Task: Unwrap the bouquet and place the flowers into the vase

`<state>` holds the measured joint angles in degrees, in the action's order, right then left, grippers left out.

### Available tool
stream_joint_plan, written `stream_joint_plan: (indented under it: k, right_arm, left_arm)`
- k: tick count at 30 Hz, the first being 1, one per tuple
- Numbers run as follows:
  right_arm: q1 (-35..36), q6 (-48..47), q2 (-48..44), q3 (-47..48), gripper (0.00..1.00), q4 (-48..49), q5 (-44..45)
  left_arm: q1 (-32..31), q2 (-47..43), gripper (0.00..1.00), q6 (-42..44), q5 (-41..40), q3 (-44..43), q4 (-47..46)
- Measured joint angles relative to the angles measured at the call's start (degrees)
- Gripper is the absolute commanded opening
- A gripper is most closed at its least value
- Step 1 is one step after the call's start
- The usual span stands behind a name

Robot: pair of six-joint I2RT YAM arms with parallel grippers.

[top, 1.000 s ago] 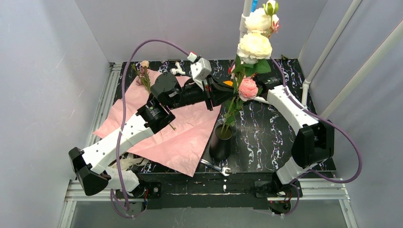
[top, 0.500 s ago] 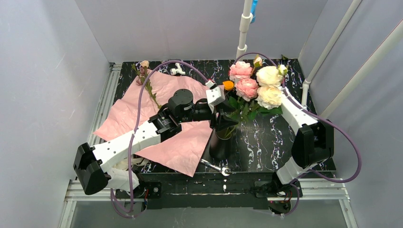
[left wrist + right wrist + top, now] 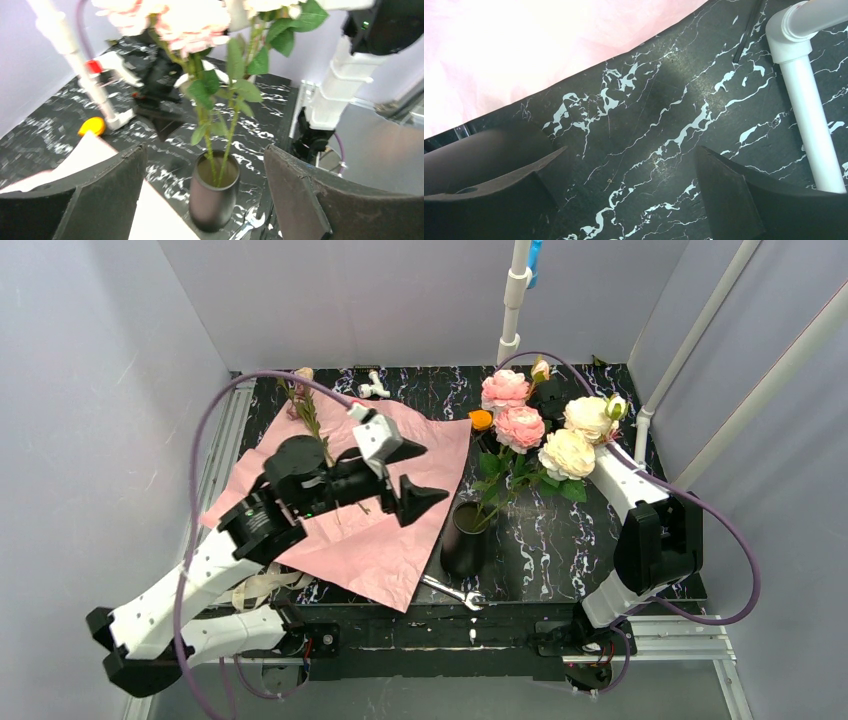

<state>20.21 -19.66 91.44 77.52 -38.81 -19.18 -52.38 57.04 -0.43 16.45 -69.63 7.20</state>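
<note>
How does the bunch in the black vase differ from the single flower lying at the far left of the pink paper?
The bunch stands with its stems in the vase; the single flower lies flat, its stem on the pink paper. The bunch has several large pink and cream blooms; the single flower has small, dusky mauve and peach blooms. Both have thin green stems with leaves.

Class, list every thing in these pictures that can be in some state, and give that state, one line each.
vase: upright, stems inside.
flowers: standing in the vase, held by nothing.
paper: unwrapped, spread flat.
stray flower: lying at the paper's far edge, not in the vase.
left gripper: jaws open, empty.
right gripper: jaws open, empty.
wrench: lying flat near the vase.
</note>
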Motion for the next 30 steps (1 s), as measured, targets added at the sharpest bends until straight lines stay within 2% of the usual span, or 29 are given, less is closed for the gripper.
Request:
stream_joint_plan:
  k: [3, 9, 12, 14, 19, 24, 30]
  right_arm:
    - [0.0, 0.0, 0.0, -0.5, 0.98, -0.1, 0.0]
    - [-0.2, 0.0, 0.0, -0.5, 0.98, 0.0, -0.1]
    - [-0.3, 0.1, 0.2, -0.4, 0.98, -0.1, -0.3]
    - [-0.3, 0.1, 0.8, -0.3, 0.98, 0.0, -0.3]
    - [-0.3, 0.2, 2.6, 0.0, 0.98, 0.0, -0.5]
    - [-0.3, 0.3, 3.5, 0.5, 0.98, 0.0, -0.5]
    - [-0.4, 0.5, 4.7, 0.8, 0.98, 0.4, -0.5]
  left_arm:
    - [3.8, -2.8, 0.85, -1.9, -3.3, -2.1, 5.4]
    - [24.9, 1.6, 0.8, -8.5, -5.3, -8.0, 15.5]
    - [34.5, 9.7, 0.75, -11.7, -5.5, -13.2, 21.2]
    - [40.4, 15.6, 0.66, -13.6, -4.3, -16.0, 24.1]
    - [54.2, 31.9, 0.52, -16.1, -0.1, -22.2, 28.4]
    - [61.3, 49.5, 0.44, -14.8, 3.3, -31.7, 29.7]
    - [61.7, 63.5, 0.37, -13.7, 5.9, -42.5, 30.2]
